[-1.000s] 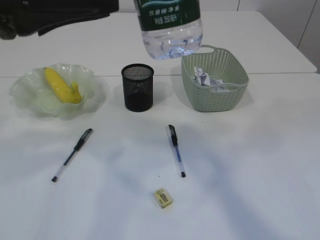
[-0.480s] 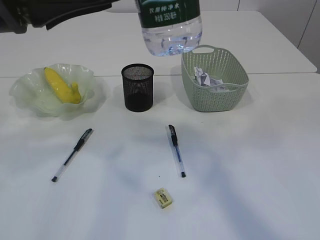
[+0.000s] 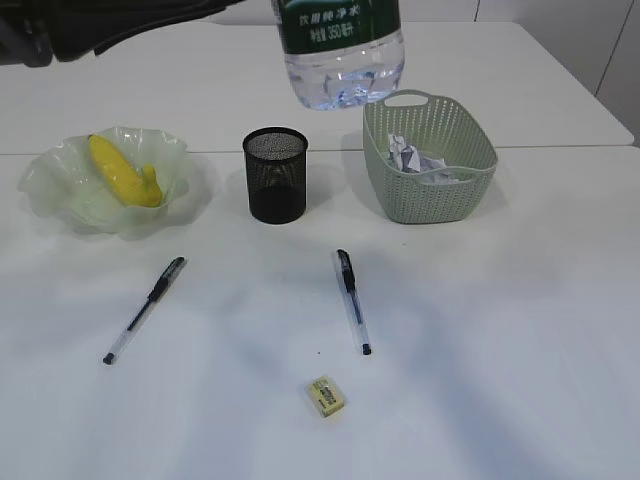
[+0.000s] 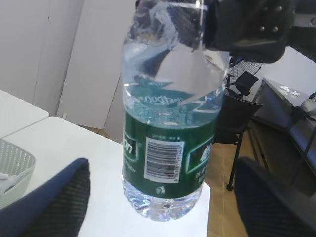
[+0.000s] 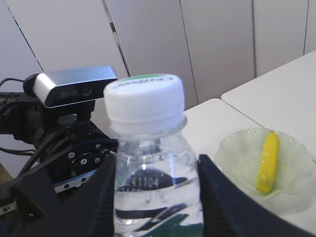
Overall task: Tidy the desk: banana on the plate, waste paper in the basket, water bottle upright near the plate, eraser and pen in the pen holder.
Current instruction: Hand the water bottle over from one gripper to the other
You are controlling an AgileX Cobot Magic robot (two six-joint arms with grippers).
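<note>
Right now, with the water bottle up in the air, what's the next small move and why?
Probably close the left gripper on the water bottle, to take it over from the right gripper. The right gripper grips it on both sides, hanging upright above the pen holder. The left gripper's fingers stand wide, clear of it. The banana already lies on the plate.

left claw [image 4: 158, 197] wider; arm barely moved

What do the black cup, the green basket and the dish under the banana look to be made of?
The black cup looks like metal mesh, matte: light shows through fine holes near its rim. The green basket seems molded plastic, with a regular woven-look lattice and a handle cutout. The dish appears translucent pale-green glass or plastic with a wavy rim; which one, the look leaves open.
</note>
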